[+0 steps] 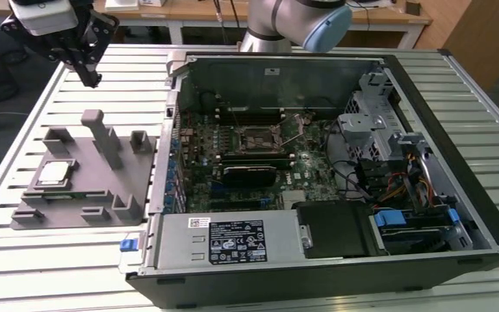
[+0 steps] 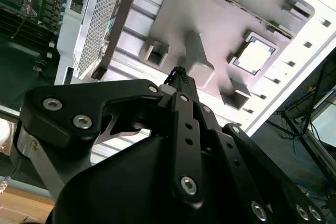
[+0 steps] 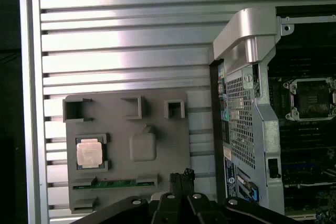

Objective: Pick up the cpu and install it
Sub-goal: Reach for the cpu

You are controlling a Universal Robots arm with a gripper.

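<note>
Grey tray (image 3: 173, 150) w/ cpu (image 3: 88, 153) in recess; gripper (image 1: 89, 79) well apart

End effector (image 2: 178, 73) pinched closed, apart from cpu (image 2: 255, 56) lying in grey tray (image 2: 205, 6).

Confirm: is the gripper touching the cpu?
Apart. The exterior view shows the gripper raised in the air past the tray, with a plain gap between it and the cpu, which lies in its tray pocket.
</note>
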